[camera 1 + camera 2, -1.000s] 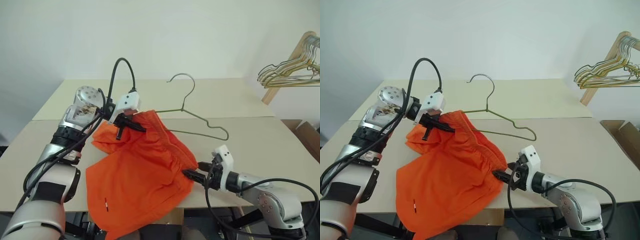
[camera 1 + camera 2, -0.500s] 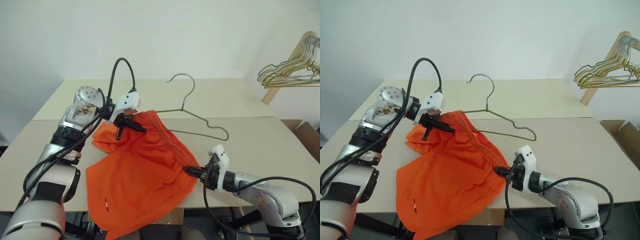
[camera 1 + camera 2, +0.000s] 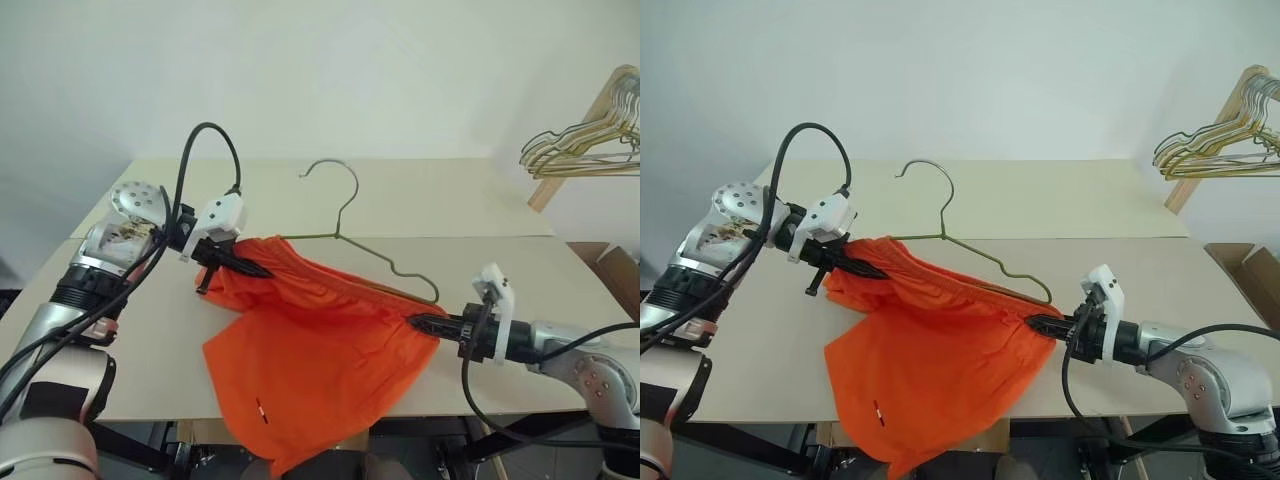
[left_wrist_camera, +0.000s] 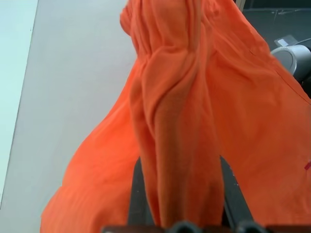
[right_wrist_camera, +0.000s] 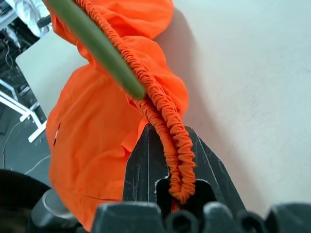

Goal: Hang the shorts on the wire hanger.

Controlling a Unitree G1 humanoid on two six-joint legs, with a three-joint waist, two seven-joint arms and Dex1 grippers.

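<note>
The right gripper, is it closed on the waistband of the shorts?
Yes, the right gripper has its black fingers pinched on the gathered elastic waistband of the orange shorts.

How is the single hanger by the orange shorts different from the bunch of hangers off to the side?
The wire hanger is one alone, tangled up with the shorts over the table; the bunch of hangers is several together, hanging from a wooden beam beside the table. The single one looks greenish, the bunch paler. Both are thin wire with hooked tops.
</note>
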